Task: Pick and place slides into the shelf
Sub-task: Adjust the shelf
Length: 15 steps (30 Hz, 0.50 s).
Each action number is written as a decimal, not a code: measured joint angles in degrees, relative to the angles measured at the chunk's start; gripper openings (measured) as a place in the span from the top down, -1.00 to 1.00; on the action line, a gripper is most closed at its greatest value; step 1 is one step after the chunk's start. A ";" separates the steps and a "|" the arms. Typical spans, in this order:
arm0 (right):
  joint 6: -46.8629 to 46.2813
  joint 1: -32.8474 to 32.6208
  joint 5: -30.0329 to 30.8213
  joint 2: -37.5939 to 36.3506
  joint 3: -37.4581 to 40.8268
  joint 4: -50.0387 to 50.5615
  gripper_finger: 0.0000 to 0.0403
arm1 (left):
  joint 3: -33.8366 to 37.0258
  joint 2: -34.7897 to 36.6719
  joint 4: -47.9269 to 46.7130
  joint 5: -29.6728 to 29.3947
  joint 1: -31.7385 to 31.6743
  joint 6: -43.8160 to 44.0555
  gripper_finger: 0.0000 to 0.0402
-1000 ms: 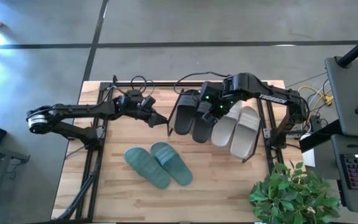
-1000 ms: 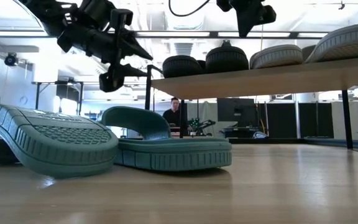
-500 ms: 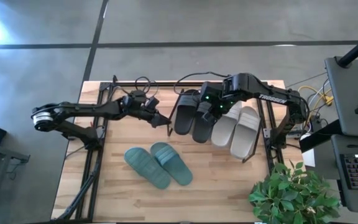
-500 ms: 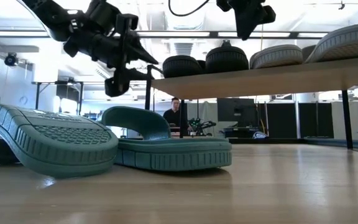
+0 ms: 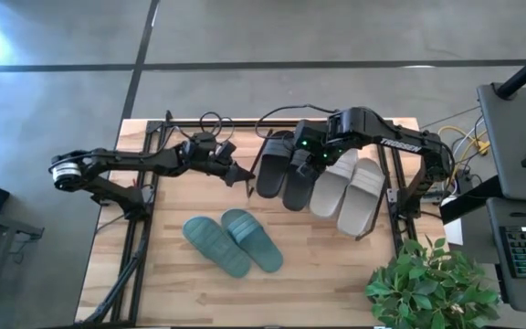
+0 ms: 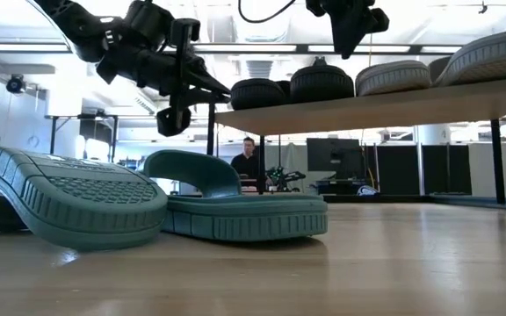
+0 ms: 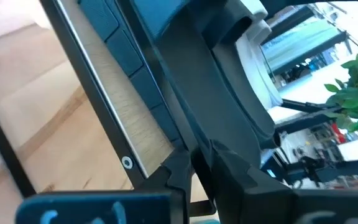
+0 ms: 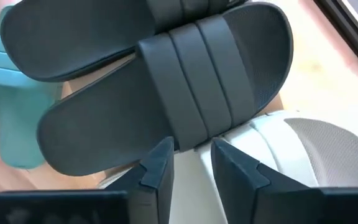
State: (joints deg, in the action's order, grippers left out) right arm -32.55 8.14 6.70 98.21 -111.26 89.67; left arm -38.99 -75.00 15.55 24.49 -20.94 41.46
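From above I see four slides on the shelf (image 5: 383, 174) at the bench's far edge: the black pair (image 5: 284, 172) on its left half, the white pair (image 5: 348, 187) on its right half, heels toward the front edge of the board. The teal pair (image 5: 234, 241) lies on the bench (image 5: 318, 283) itself, near the middle and well apart from the shelf, the two slides touching side by side.

My right gripper (image 5: 316, 157) hangs over the shelf above the seam between the inner black slide (image 8: 166, 106) and the nearest white slide (image 8: 291, 155). In its wrist view its fingers (image 8: 157, 165) stand a little apart with nothing between them, just above the black strap.

My left gripper (image 5: 237, 174) reaches from the bench's left side to just beside the shelf's left end, raised off the bench. Its fingers are nearly together.
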 joint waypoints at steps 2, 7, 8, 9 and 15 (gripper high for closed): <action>-0.35 0.00 0.02 0.00 0.00 0.00 0.54 | 0.37 0.99 -0.31 -1.97 0.03 0.08 0.90; -0.95 0.00 0.49 0.01 0.02 0.00 0.59 | 2.08 4.17 -2.49 -5.68 -1.09 3.43 0.94; -1.11 0.00 0.72 0.00 0.02 0.00 0.60 | 2.38 4.92 -3.81 -6.20 -1.11 4.05 0.94; -1.28 0.00 0.91 0.00 0.02 -0.02 0.61 | 2.66 5.68 -5.09 -6.94 -1.11 4.49 0.95; -1.83 0.02 3.80 0.02 0.09 0.28 0.62 | 5.05 10.73 -9.46 -10.67 -0.84 7.35 0.95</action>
State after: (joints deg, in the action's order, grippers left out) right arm -34.38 8.16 10.50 98.24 -111.18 89.94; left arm -33.94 -64.27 6.10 13.82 -21.78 48.81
